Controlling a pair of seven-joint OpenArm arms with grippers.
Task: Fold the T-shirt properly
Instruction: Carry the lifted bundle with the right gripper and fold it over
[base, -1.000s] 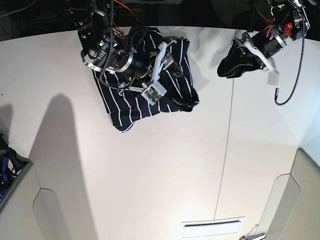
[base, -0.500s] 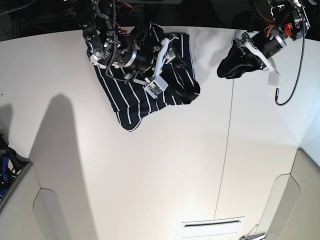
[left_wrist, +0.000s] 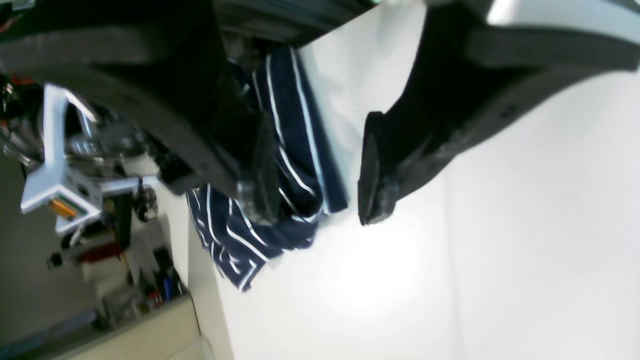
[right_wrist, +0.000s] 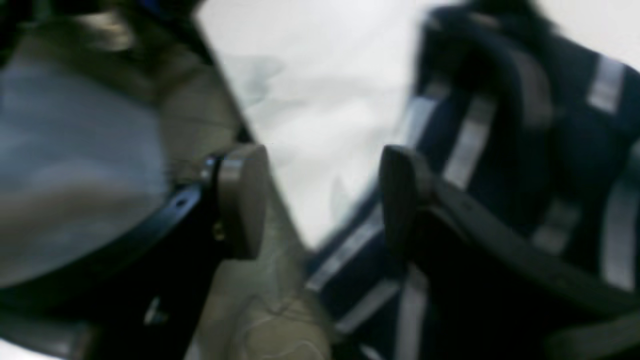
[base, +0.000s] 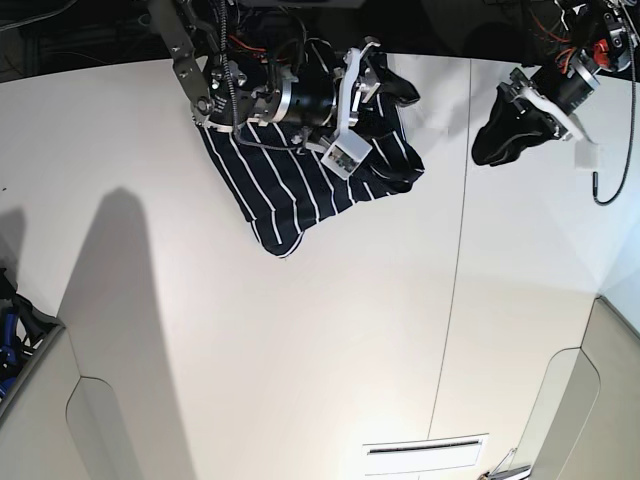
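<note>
The T-shirt (base: 290, 190) is dark navy with thin white stripes and lies bunched at the table's back, left of centre. My right gripper (base: 385, 85) hovers over the shirt's right part. In the right wrist view the right gripper (right_wrist: 320, 200) is open, with striped fabric (right_wrist: 550, 150) beside and below its right finger and nothing between the pads. My left gripper (base: 500, 135) is over bare table at the back right, apart from the shirt. In the left wrist view the left gripper (left_wrist: 315, 190) is open and empty, and the shirt (left_wrist: 295, 150) shows beyond it.
The white table (base: 300, 350) has a seam (base: 455, 290) running front to back right of centre. A cable (base: 600, 160) hangs off the left arm. A bin with tools (base: 15, 340) stands beyond the table's left edge. The back edge is just behind both arms.
The right arm has swung to the right, and the shirt has shifted right with it. The left arm has moved a little to the right.
</note>
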